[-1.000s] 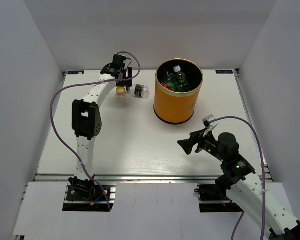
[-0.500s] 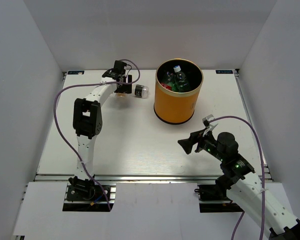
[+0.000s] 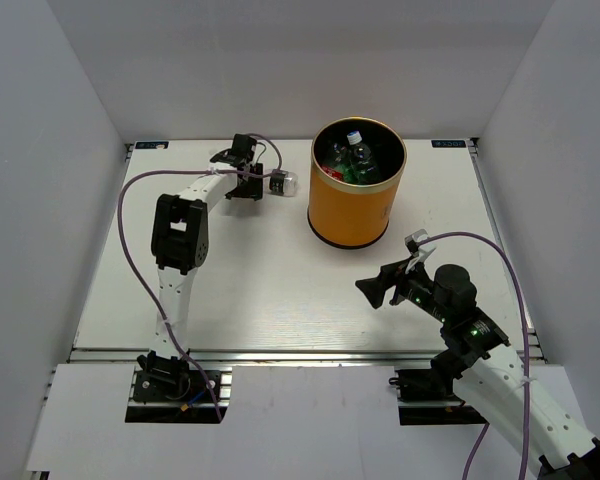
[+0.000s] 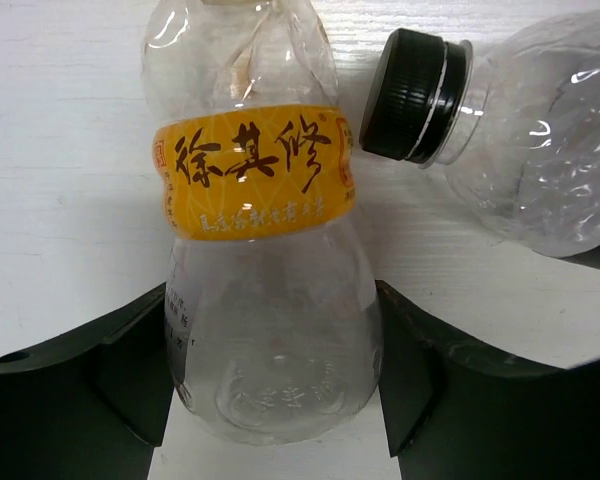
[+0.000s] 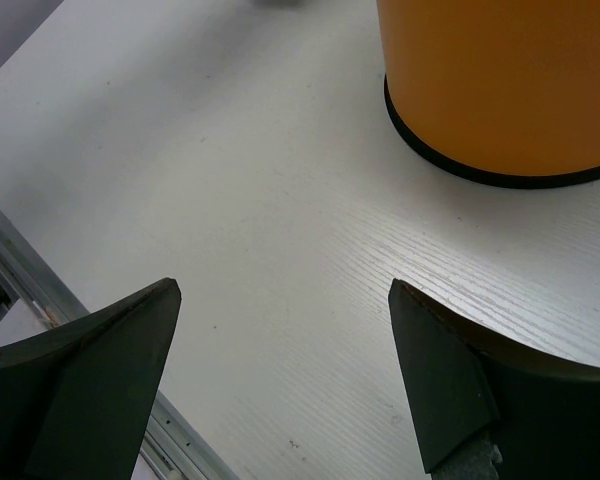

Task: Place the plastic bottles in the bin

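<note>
Orange-labelled bottle inside left hand, grip unclear.

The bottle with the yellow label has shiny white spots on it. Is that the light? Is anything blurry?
Yes. In the left wrist view, glare puts white spots on the yellow-labelled bottle and the black-capped bottle, and both look sharp. In the right wrist view, the dark fingers look soft while the table grain is crisp. The top external view is evenly lit.
</note>
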Available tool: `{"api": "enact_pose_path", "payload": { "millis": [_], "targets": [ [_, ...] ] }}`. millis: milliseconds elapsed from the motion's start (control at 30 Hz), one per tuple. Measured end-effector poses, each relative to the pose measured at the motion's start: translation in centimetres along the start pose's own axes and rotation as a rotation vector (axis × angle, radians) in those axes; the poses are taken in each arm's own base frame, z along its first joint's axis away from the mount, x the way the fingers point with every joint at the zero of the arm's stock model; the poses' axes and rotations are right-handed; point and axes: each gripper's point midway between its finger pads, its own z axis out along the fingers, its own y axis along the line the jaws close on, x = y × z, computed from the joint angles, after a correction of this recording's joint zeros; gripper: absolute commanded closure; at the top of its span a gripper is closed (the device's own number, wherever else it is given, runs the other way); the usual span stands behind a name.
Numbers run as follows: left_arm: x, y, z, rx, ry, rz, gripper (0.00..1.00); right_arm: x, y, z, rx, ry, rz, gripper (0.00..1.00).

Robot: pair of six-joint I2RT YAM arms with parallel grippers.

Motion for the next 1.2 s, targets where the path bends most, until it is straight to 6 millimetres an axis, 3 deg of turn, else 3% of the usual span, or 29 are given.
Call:
{"api": "enact_pose_path", "payload": {
  "millis": [167, 200, 400, 467, 500, 533, 567, 633, 700, 833, 933, 1000, 1033, 1133, 1200],
  "targets": [
    [0.0, -0.1, 0.2, 0.001, -0.005, -0.006, 0.43, -0.1, 0.0, 0.0, -0.001, -0.003, -0.001, 0.10],
    [-0.1, -0.1, 0.2, 0.001, -0.010, -0.007, 0.52, -0.1, 0.0, 0.0, -0.001, -0.003, -0.001, 0.10],
    [0.2, 0.1, -0.1, -0.003, -0.010, -0.007, 0.86, -0.1, 0.0, 0.0, -0.001, -0.002, -0.001, 0.12],
    [1.1, 0.6, -0.8, -0.012, 0.006, -0.005, 0.90, 0.0, 0.0, 0.0, -0.003, -0.001, -0.004, 0.27],
    [1.6, 1.0, -1.4, -0.019, 0.016, -0.003, 0.90, 0.0, 0.1, 0.0, -0.009, 0.002, -0.006, 0.69],
    [2.1, 1.5, -2.1, -0.027, 0.024, -0.001, 0.91, 0.1, 0.2, 0.1, -0.018, 0.007, -0.014, 0.93],
    [2.4, 1.9, -3.2, -0.030, 0.024, 0.002, 0.91, 0.2, 0.4, 0.2, -0.031, 0.014, -0.010, 1.00],
    [2.2, 2.5, -6.2, -0.028, 0.003, 0.008, 0.93, 0.9, 0.6, 0.5, -0.047, 0.044, -0.003, 1.00],
    [0.7, 2.8, -10.3, 0.001, -0.073, -0.001, 0.95, 1.6, 0.5, 0.9, -0.053, 0.086, 0.006, 1.00],
    [-3.4, 1.5, -21.0, 0.178, -0.335, -0.027, 0.99, 1.6, 0.0, 0.9, -0.013, 0.127, 0.014, 1.00],
    [-5.7, -0.4, -29.0, 0.352, -0.533, -0.014, 0.99, -2.2, 0.0, -0.1, 0.036, 0.032, -0.012, 1.00],
    [-6.6, -2.3, -33.8, 0.503, -0.648, 0.022, 0.99, -5.9, 0.3, -1.1, 0.068, -0.061, -0.032, 0.91],
    [-6.9, -3.8, -36.5, 0.605, -0.707, 0.053, 0.99, -8.0, 0.5, -1.7, 0.083, -0.114, -0.043, 0.81],
    [-7.4, -6.8, -40.2, 0.792, -0.785, 0.110, 0.99, -11.3, 0.8, -2.7, 0.106, -0.210, -0.060, 0.75],
    [-7.3, -9.2, -41.8, 0.924, -0.810, 0.147, 0.99, -11.2, 0.4, -2.5, 0.118, -0.211, -0.055, 0.73]
  ]
}}
